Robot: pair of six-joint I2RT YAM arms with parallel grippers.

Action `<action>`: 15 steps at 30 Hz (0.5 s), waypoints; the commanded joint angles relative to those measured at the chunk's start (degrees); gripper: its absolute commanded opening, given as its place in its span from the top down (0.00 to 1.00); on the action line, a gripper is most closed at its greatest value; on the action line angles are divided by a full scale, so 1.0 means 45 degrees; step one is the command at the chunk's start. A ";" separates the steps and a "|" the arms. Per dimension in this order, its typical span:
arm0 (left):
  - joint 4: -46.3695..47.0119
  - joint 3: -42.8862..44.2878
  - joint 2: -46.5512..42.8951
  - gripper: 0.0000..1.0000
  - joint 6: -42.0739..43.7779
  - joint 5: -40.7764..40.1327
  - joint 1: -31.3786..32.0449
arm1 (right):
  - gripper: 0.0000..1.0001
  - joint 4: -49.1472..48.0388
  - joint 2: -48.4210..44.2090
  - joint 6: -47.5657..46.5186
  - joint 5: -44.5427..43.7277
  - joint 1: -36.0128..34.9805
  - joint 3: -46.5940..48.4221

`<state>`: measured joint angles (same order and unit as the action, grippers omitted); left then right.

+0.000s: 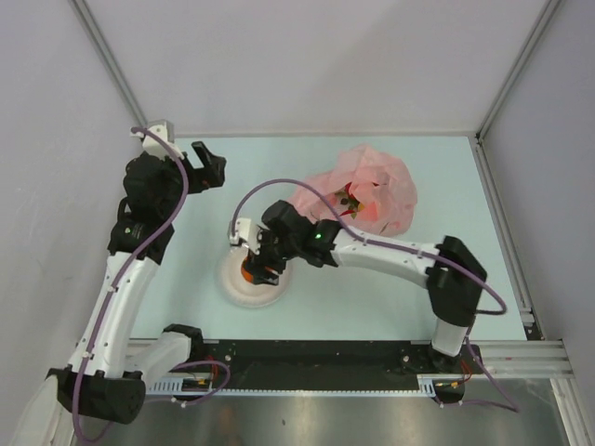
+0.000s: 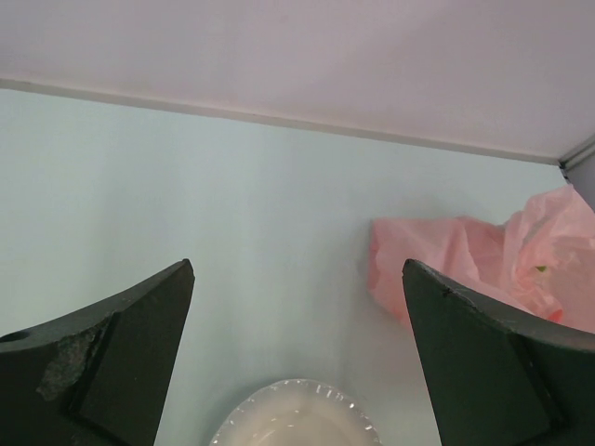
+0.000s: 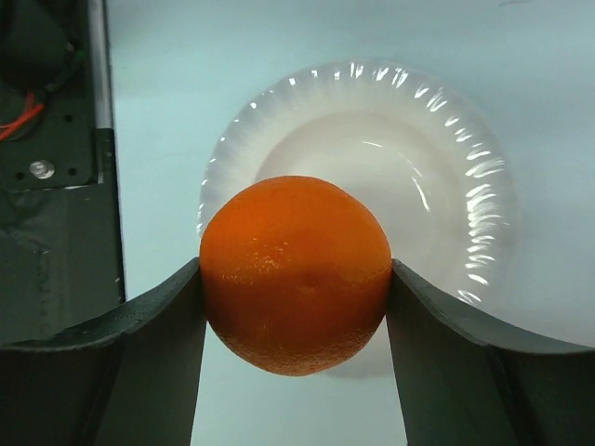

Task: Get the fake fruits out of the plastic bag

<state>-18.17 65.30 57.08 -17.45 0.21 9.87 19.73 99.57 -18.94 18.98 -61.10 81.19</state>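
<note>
Above the plate (image 3: pixel 446 186), the right gripper (image 1: pixel 262 268) is clamping the orange ball (image 3: pixel 296 269); the left gripper (image 2: pixel 297 279) is hanging open.

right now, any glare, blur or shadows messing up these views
Right wrist: glare streaks along the rim of the white plate; the orange is sharp, with a faint shadow under it. Left wrist: the plate edge at the bottom looks soft, the pink bag slightly blurred. Top external: even light, no strong glare.
</note>
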 commanded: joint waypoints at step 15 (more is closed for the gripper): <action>0.0424 -0.0663 -0.1415 0.00 -0.0359 0.2083 -0.1861 | 0.00 -0.1727 0.3970 0.0869 -0.0527 -0.0133 0.2996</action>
<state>-18.17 62.96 51.33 -16.99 6.48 2.66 13.30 121.91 -14.61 16.97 -61.41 93.78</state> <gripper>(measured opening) 0.996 0.987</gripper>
